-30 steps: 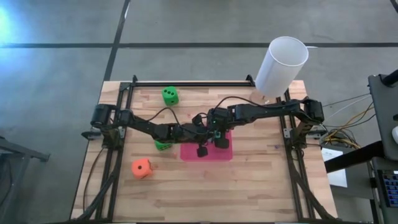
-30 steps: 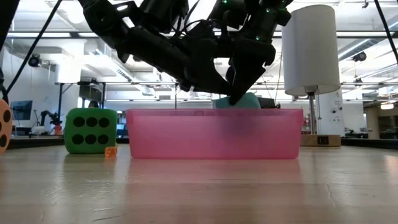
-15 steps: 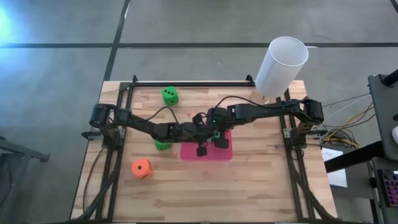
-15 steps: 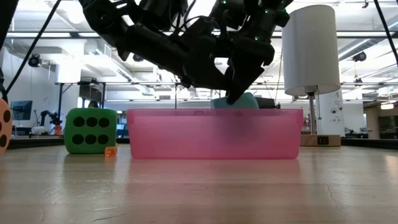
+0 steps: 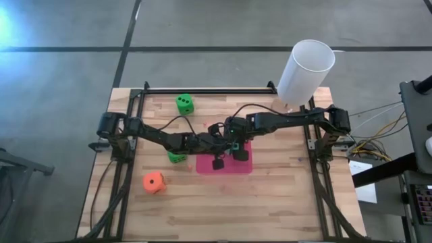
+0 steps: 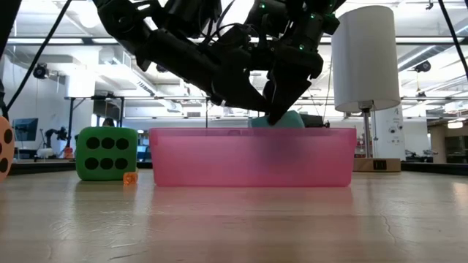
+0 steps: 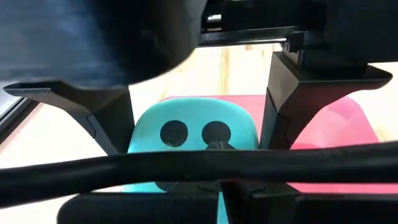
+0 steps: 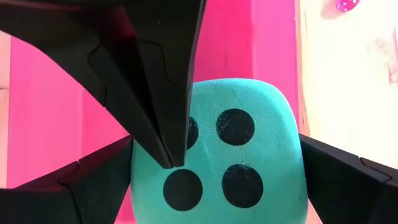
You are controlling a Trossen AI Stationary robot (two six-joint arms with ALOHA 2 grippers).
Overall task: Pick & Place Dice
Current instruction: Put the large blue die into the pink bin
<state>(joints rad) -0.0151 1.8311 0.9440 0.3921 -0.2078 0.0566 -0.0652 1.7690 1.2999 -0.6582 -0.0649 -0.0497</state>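
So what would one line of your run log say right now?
right gripper: around teal die, over pink tray | left gripper: shut, beside it | other dice: on table

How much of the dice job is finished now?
Done: no die clearly released yet. In hand: teal die at the right tool over the pink tray, shut left tool beside it. Left: two green dice and orange die on the table.

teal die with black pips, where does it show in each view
high view: mostly hidden under both claws, a sliver of the soft teal die with black pips over the pink tray.
low view: die peeking above the tray's wall.
left wrist view: centre.
right wrist view: centre.
shared landmark: the pink tray.
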